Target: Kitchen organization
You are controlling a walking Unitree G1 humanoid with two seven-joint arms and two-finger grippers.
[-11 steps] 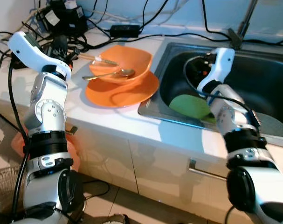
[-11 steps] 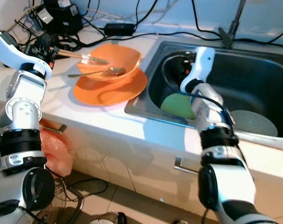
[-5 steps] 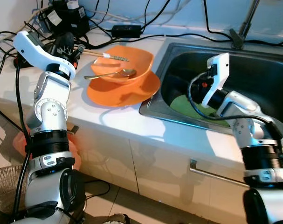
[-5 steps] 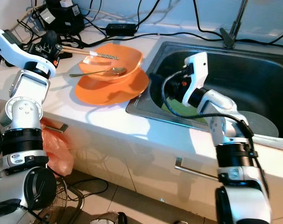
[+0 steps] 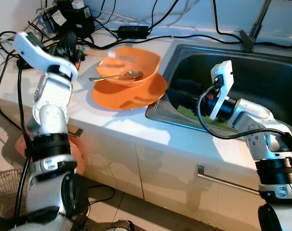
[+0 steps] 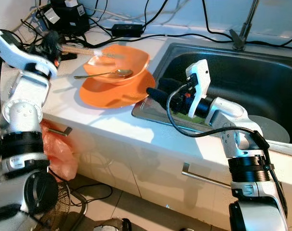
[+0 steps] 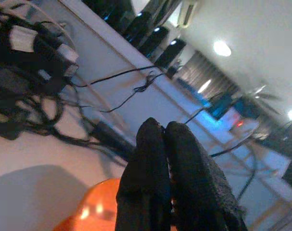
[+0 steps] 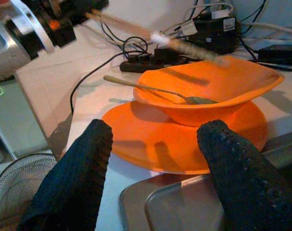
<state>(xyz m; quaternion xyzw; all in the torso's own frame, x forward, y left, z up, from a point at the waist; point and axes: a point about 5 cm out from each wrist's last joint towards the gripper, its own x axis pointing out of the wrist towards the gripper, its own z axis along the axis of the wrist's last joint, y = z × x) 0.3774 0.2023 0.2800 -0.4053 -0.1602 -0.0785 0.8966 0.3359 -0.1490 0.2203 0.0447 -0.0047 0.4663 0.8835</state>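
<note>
The left gripper (image 6: 52, 42) is clamped on a pair of chopsticks (image 6: 81, 49), its fingers (image 7: 160, 183) pressed together in the left wrist view. It hangs over the back left of the counter (image 5: 112, 125), in front of a tangle of cables (image 5: 20, 36). The chopsticks reach from it across to the orange bowl (image 5: 131, 65), their far ends blurred above the bowl's rim. Their long axis runs nearly level, pointing from the gripper toward the sink (image 5: 261, 72), with the tips dipping slightly toward the bowl.

A spoon (image 5: 118, 75) lies in the bowl, handle toward the robot's left. The bowl sits on an orange plate (image 5: 131, 94) just beside the sink's edge.

The right gripper (image 8: 155, 159) is spread wide and holds nothing. It pokes out over the sink's near left corner, aimed at the plate and bowl. Something green (image 5: 186, 111) lies in the basin below it, mostly hidden.

The step looks like taking the chopsticks clear of the bowl. To do it well, the left grip should stay firm and the sticks level, so they neither slip nor catch the rim or the spoon. The cables behind are a snag risk. The right gripper would do best to wait until the sticks are clear.
</note>
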